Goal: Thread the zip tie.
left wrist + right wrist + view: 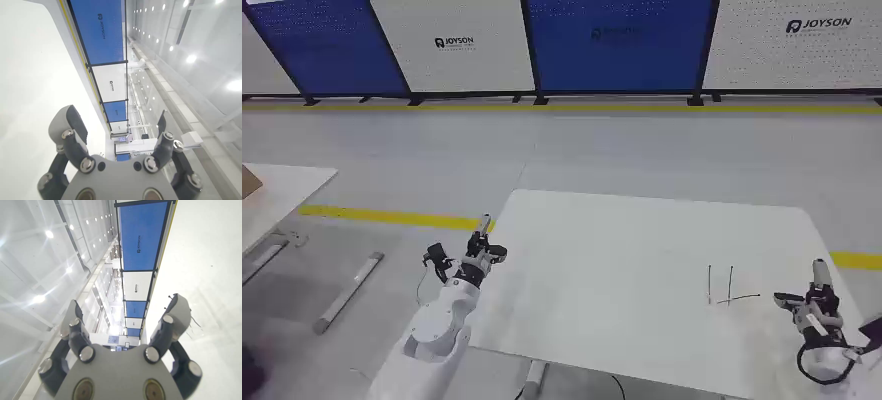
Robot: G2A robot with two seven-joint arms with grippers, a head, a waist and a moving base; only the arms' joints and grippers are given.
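Note:
Three thin black zip ties lie on the white table [642, 260] near its right side. Two run parallel, zip tie [710, 282] and zip tie [731, 281]; a third zip tie [744, 297] lies across the near end of the right one. My right gripper [802, 286] is just right of them at the table's right edge, open and empty. In the right wrist view the gripper [124, 299] stands open, and zip tie ends [195, 323] show past one finger. My left gripper [485, 228] is at the table's left edge, far from the ties, and is open and empty [118, 113].
The table top [28, 75] between the two arms is white and bare but for the zip ties. Blue and white partition panels [622, 45] stand behind a yellow floor line at the back. Another table's corner [282, 190] sits at the far left, with a grey tube [347, 292] on the floor.

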